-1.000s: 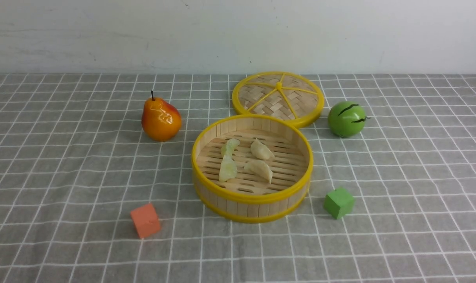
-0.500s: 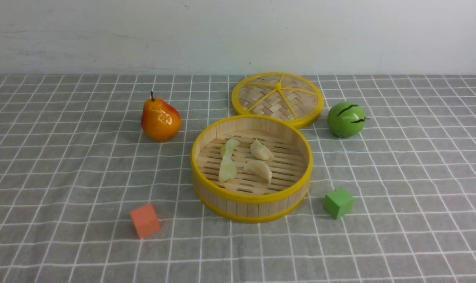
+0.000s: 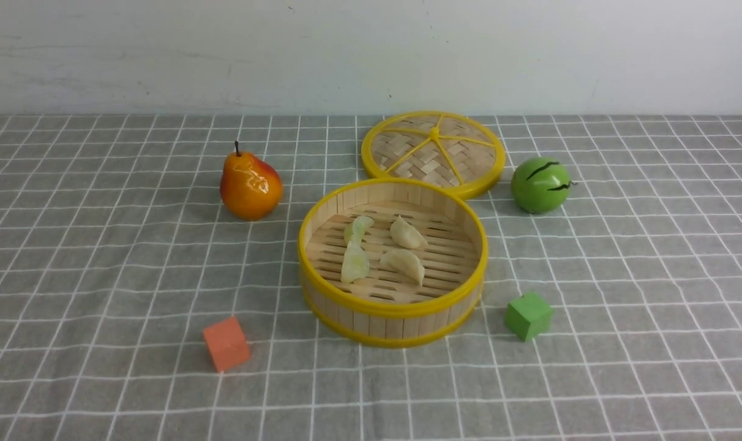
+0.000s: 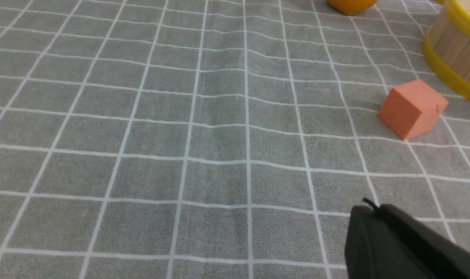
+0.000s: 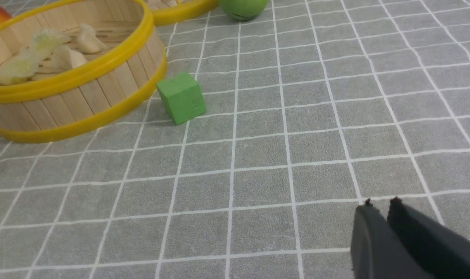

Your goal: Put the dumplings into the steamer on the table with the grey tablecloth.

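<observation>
Task status: all four dumplings are sitting inside the steamer (image 3: 392, 262), so by my reading the placement work is finished.

- Two pale green dumplings (image 3: 355, 251) are lying toward the robot's left half of the slatted floor, one behind the other and apparently touching end to end.
- Two cream-white dumplings (image 3: 406, 248) are lying just beside them, toward the middle, close together.
- No dumpling is showing anywhere on the grey tablecloth (image 3: 101, 275) in any view; nothing is appearing left to collect.

The steamer is standing upright near the middle of the surface (image 3: 652, 367), uncovered. The woven lid (image 3: 433, 151) is lying flat behind it, its near edge hidden behind the steamer's far rim. The task sentence is not asking for the lid to go on, so I am counting that as outside the job.

Grippers: neither arm is appearing in the front view.

- The left gripper (image 4: 370, 211) is hanging low over bare cloth, jaws pressed together, carrying nothing; the orange cube (image 4: 412, 108) is sitting well apart from it.
- The right gripper (image 5: 379, 207) is showing a narrow slit between its jaws, empty, well apart from the green cube (image 5: 181, 97).

Bystanders, all outside the steamer: pear (image 3: 250, 184), green ball (image 3: 540, 185).

Judgement: nothing is remaining but parking the arms.
</observation>
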Robot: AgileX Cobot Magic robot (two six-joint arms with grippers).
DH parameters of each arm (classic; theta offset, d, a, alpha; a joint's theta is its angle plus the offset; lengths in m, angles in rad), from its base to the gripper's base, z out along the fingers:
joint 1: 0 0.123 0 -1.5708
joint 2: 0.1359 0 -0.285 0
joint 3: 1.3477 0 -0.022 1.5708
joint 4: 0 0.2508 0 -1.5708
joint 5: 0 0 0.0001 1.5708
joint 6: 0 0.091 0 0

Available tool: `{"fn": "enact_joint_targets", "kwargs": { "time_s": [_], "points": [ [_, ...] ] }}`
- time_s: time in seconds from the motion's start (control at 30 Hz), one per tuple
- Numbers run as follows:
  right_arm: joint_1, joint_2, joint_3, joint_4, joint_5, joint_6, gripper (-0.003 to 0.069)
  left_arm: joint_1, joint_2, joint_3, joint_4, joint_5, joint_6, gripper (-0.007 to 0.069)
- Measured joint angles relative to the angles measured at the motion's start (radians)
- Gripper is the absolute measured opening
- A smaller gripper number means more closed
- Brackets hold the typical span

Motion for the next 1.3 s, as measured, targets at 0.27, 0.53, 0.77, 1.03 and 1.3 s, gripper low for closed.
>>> {"fn": "enact_joint_targets", "kwargs": {
  "time_s": [0.27,0.53,0.77,1.03,1.3],
  "points": [
    [0.000,0.000,0.000,0.000,0.000,0.000,0.0071,0.000,0.000,0.000,0.000,0.001,0.002,-0.0015],
    [0.000,0.000,0.000,0.000,0.000,0.000,0.0080,0.000,0.000,0.000,0.000,0.001,0.002,-0.0015],
    [0.000,0.000,0.000,0.000,0.000,0.000,0.0090,0.000,0.000,0.000,0.000,0.001,0.002,-0.0015],
    [0.000,0.000,0.000,0.000,0.000,0.000,0.0095,0.000,0.000,0.000,0.000,0.001,0.002,-0.0014],
    [0.000,0.000,0.000,0.000,0.000,0.000,0.0097,0.000,0.000,0.000,0.000,0.001,0.002,-0.0012]
  ]
}}
